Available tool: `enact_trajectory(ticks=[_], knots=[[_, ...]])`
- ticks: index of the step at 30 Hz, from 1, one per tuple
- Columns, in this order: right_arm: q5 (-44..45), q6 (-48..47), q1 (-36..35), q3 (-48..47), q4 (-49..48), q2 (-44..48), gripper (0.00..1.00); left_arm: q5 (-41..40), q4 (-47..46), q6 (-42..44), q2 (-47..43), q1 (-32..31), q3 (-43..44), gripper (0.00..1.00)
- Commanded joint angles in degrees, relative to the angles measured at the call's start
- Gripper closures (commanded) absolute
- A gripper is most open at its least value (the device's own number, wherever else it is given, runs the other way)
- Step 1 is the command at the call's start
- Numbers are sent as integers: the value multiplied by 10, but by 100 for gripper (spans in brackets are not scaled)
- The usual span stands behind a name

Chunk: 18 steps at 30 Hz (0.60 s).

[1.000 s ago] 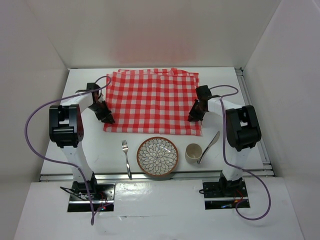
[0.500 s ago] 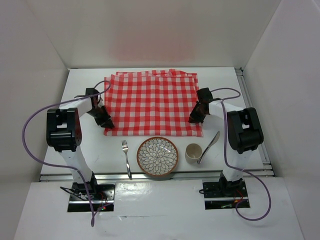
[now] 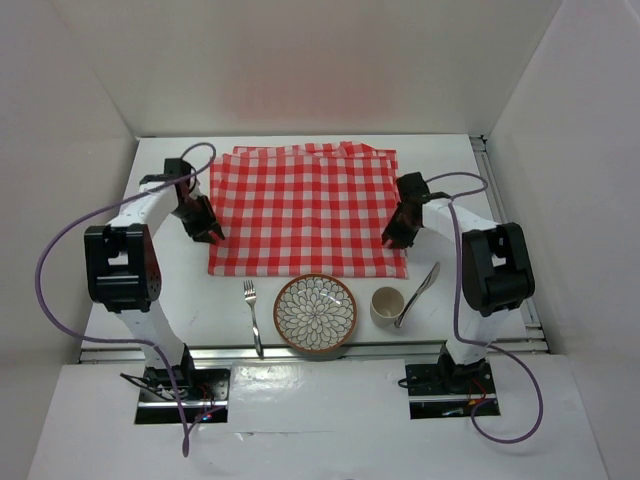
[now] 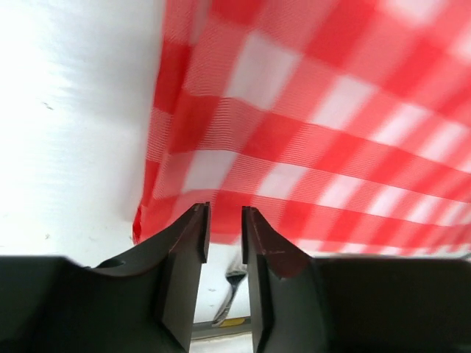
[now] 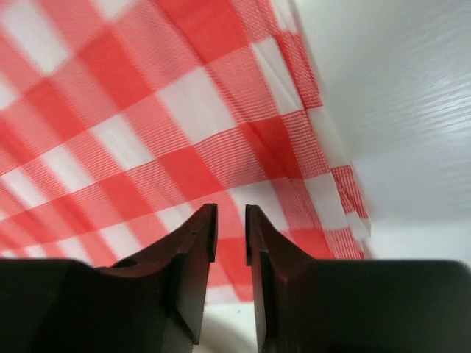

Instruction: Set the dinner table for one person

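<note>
The left gripper (image 4: pixel 225 213) has its two black fingers (image 4: pixel 188 250) parted by a narrow slot. Nothing sits in that slot; through it show bare white surface and the tines of a silver metal fork (image 4: pixel 229 290). The fingertips sit at the left border of a red-and-white checked fabric cloth (image 4: pixel 331 147), near its front left corner. They do not touch the fabric.

The right gripper (image 5: pixel 231 213) is likewise only slightly open, and its dark fingers (image 5: pixel 195 250) grip nothing. Its tips hang over the cloth's right border close to the front right corner, with checked fabric showing through the gap.

In the overhead view the cloth lies spread nearly flat across the middle of the dinner table (image 3: pixel 470 180), a large smooth white rectangular tabletop that fills the floor of a white-walled enclosure. The cloth's far edge is slightly rumpled.

Between the cloth's near edge and the arm bases stands a row of items. The fork lies on the left. A round brown-rimmed ceramic plate with a white petal pattern (image 3: pixel 315 313) sits in the centre, just touching or overlapping the cloth's near edge. A small cream cup (image 3: pixel 386 305) stands to its right. A long silver utensil (image 3: pixel 420 290) lies slanted against the cup's right side.

A purple cable (image 3: pixel 60 250) loops out from each arm.
</note>
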<state>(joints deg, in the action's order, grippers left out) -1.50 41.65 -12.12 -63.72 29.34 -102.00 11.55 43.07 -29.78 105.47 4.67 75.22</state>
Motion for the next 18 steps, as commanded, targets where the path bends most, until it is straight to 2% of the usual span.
enact_trajectory(ticks=[1,3,6,10,13,18], knots=[[30,-16,-2,-61,34,79,65,-6,42,15,-67,1,72,56],[30,-23,-2,-85,41,108,46,-6,54,15,-90,1,90,51],[30,-45,-2,-96,63,156,30,1,67,15,-119,1,116,51],[36,-51,-7,-69,120,240,15,14,57,20,-172,-4,124,51],[49,-30,-7,-12,182,325,11,24,21,20,-221,-16,86,50],[-2,33,-12,85,260,443,10,30,16,25,-236,-38,75,48]])
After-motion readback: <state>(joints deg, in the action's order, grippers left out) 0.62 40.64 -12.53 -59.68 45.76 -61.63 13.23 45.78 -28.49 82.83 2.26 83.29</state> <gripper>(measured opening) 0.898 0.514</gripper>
